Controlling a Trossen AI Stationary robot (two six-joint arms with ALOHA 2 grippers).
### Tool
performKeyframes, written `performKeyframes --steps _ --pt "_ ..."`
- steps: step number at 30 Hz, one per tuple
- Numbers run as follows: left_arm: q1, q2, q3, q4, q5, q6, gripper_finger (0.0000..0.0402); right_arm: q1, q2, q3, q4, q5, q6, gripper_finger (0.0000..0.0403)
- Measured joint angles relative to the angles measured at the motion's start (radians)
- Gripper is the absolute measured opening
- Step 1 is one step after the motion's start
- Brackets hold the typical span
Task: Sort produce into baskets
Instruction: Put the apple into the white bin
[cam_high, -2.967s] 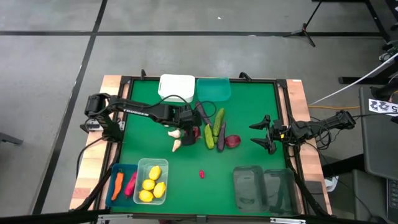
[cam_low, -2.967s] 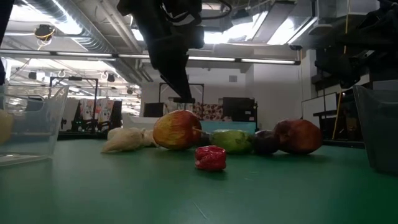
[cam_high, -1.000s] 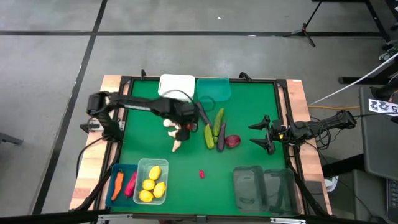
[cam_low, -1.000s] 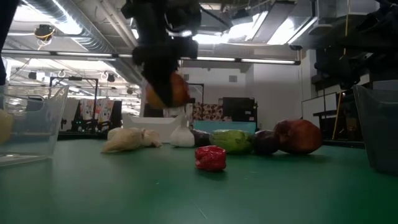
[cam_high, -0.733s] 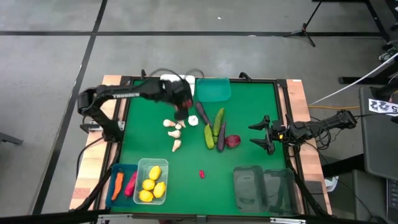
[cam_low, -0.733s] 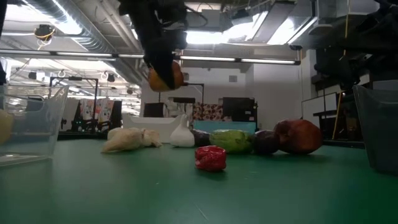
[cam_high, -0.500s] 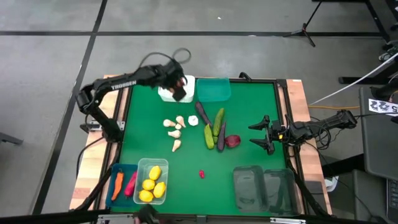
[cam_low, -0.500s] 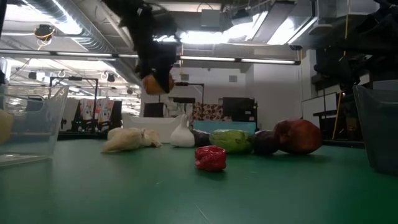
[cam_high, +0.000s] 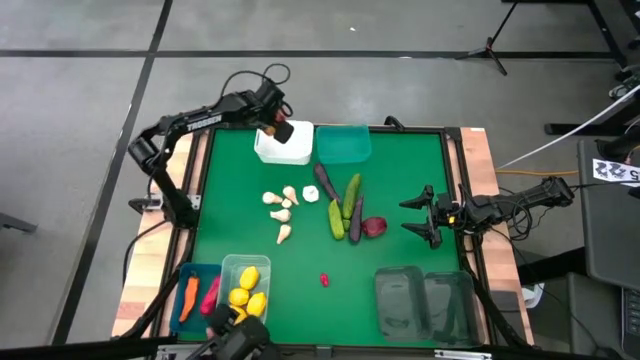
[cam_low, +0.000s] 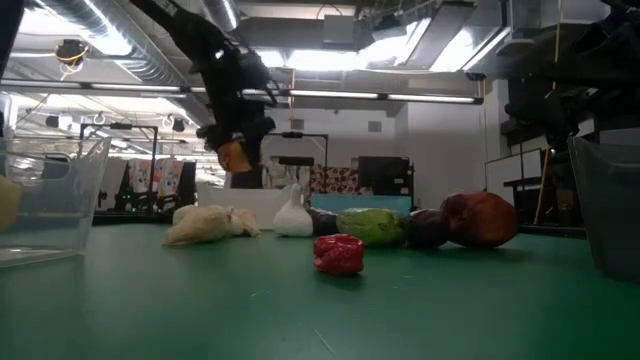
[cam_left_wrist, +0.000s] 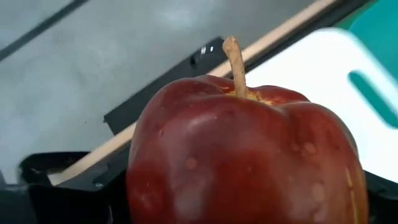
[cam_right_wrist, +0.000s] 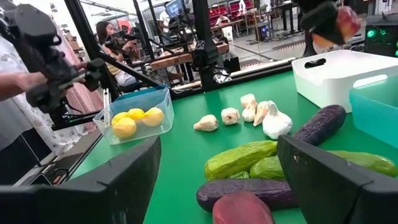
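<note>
While the glossy red toy apple (cam_left_wrist: 245, 165) is held in the left jaws (cam_high: 275, 124) above the far-left corner of the white rectangular plastic basket (cam_high: 290, 150), a clean release is called for; the apple should be brought squarely over the basket's open middle before the jaws are parted, since a smooth, round, hard-looking fruit is likely to roll off a rim; the right jaws (cam_high: 427, 215) are kept wide apart and empty above the right side of the green felt-like tabletop (cam_high: 400, 180), near a dark red apple (cam_high: 374, 228).
</note>
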Motion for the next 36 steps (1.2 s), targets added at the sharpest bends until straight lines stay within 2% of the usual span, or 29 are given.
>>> performKeyframes --steps 17,29,36 --pt "-0.05 0.123 0.0 -0.003 0.025 0.036 0.0335 0.0 0.0 0.0 0.0 0.0 0.0 0.0321" --pt "-0.101 0.124 0.0 -0.011 -0.009 0.09 0.0382 0.0 0.0 0.0 0.0 0.001 0.0 0.0321" --pt "-0.154 0.057 0.015 -0.074 -0.011 0.118 0.0379 0.0 0.0 0.004 0.007 0.104 0.054 0.0321"
